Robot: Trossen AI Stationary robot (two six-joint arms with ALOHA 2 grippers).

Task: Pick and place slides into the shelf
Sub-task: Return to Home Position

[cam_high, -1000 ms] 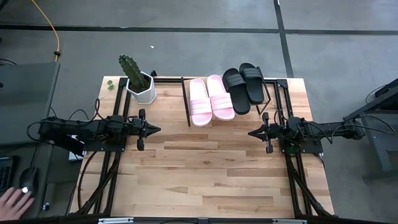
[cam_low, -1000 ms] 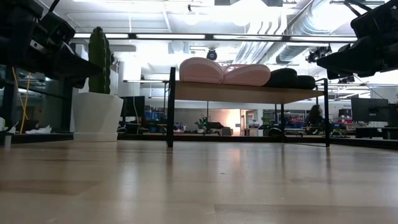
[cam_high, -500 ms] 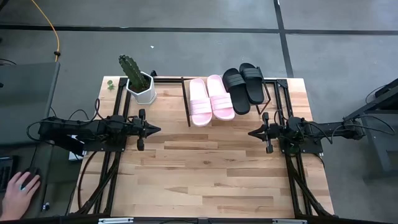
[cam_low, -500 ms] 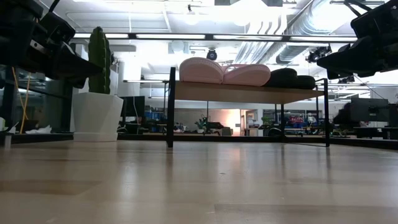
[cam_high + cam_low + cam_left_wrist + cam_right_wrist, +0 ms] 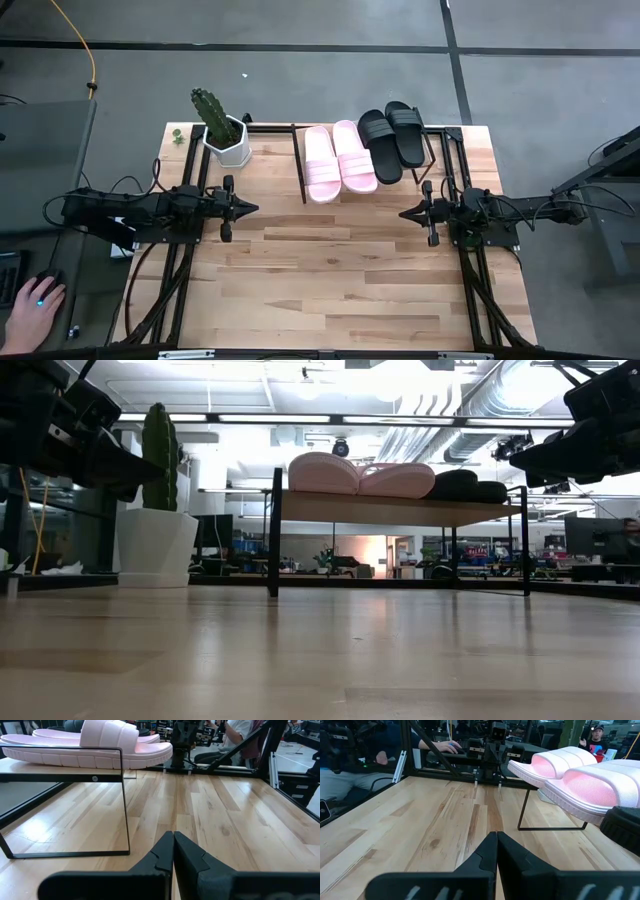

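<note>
Two pale pink slides [image 5: 340,160] and two black slides [image 5: 393,138] lie side by side, soles down, on the shelf [image 5: 300,175] at the table's far edge; the low view shows them atop its plank [image 5: 400,508]. The pink pair also shows in the left wrist view [image 5: 90,745] and the right wrist view [image 5: 580,775]. My left gripper [image 5: 252,208] hovers shut over the table's left side, fingers [image 5: 173,851] pointing right. My right gripper [image 5: 403,213] hovers shut over the right side, fingers [image 5: 496,849] pointing left. Both are away from the shelf.
A cactus in a white pot [image 5: 225,135] stands at the far left corner, beside the shelf. Bare wooden tabletop [image 5: 330,270] spreads between and in front of the arms. A person's hand [image 5: 35,300] rests on a mouse left of the table; people sit behind the arms.
Neither arm has moved and the slides stay put. The person's hand off the table's left has shifted slightly on the mouse.
</note>
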